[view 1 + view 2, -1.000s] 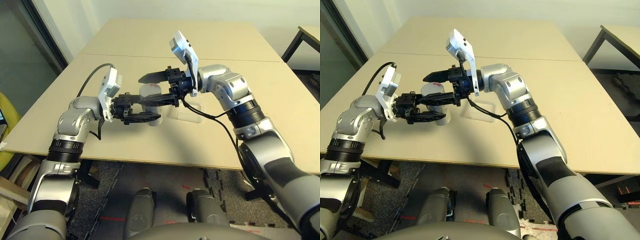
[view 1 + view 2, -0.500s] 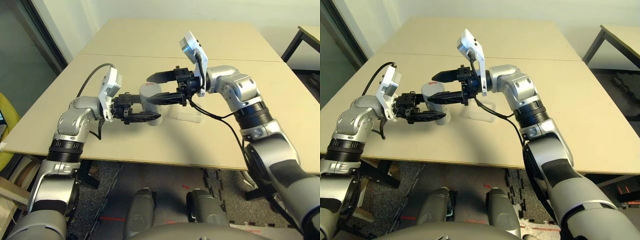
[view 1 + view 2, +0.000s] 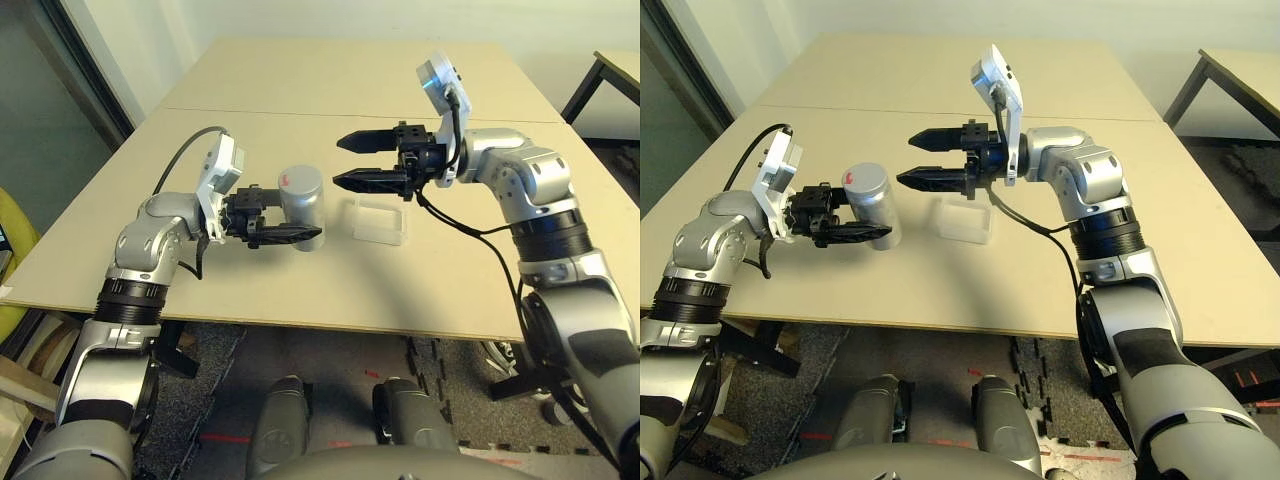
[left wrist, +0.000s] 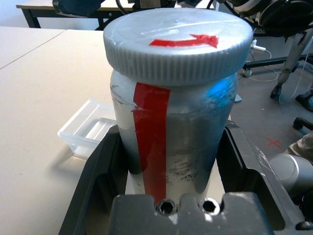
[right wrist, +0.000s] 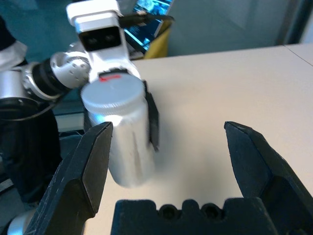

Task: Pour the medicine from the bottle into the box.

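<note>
In the left eye view, the bottle [image 3: 303, 208] stands in the left gripper's [image 3: 308, 217] closed grasp, left of the parted, empty right gripper [image 3: 337, 162], with the box [image 3: 379, 237] just to its right. The left wrist view shows its long axis near upright, cap [image 4: 178, 54] on top; in the right wrist view it stands beyond the open fingers.

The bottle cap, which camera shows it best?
The left wrist view: the cap fills much of it, with ridged rim and red mark clear. The right wrist view shows it farther off, above the left hand's grip. Both eye views show it small, from above, red mark visible.
</note>
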Robot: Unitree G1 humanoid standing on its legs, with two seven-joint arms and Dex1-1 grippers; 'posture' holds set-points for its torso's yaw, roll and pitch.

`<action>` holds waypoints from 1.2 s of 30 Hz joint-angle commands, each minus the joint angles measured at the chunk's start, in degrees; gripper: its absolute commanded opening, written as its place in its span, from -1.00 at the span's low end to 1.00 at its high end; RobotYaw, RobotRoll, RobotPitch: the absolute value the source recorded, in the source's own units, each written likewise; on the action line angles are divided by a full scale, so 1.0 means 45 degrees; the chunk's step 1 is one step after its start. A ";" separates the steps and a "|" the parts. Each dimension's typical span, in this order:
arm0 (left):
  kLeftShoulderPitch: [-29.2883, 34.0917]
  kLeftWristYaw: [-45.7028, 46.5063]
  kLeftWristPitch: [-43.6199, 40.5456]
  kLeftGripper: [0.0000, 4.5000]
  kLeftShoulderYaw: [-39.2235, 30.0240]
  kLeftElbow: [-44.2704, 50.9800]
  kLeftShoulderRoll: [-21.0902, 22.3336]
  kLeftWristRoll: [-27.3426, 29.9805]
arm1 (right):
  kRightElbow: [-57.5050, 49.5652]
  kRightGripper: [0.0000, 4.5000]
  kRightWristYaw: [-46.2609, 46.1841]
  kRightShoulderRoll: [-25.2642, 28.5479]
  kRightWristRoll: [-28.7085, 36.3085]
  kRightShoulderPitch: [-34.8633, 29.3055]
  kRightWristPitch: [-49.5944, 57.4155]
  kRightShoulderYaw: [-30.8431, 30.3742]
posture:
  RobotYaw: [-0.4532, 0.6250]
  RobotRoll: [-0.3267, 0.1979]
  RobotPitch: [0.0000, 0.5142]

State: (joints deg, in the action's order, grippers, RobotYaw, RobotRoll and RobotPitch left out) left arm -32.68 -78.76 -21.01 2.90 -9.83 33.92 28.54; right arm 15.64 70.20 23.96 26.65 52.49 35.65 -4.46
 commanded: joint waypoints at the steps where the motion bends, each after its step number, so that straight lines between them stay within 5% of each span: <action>1: -0.0048 -0.0080 0.0036 0.25 0.0023 0.0058 -0.0002 -0.0030 | -0.0566 1.00 -0.0173 0.0090 0.0412 -0.0096 0.0259 0.0355 | -0.25 0.25 -0.87; 14: -0.0037 -0.0077 0.0059 0.25 0.0041 -0.0023 -0.0017 -0.0066 | -0.2281 1.00 -0.0270 -0.1107 0.1214 0.0194 0.1077 -0.0499 | -0.24 0.25 -0.90; 36: 0.0073 0.0032 0.0049 0.25 0.0044 0.0125 -0.0142 -0.0050 | -0.0003 1.00 -0.0059 -0.2447 -0.0966 0.1332 -0.1224 -0.2225 | -0.23 0.25 -0.89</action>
State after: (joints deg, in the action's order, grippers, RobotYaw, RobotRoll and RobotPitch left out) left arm -32.67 -78.72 -20.98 2.93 -9.88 33.43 28.52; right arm 15.09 69.29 12.92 22.93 57.75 30.77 -13.45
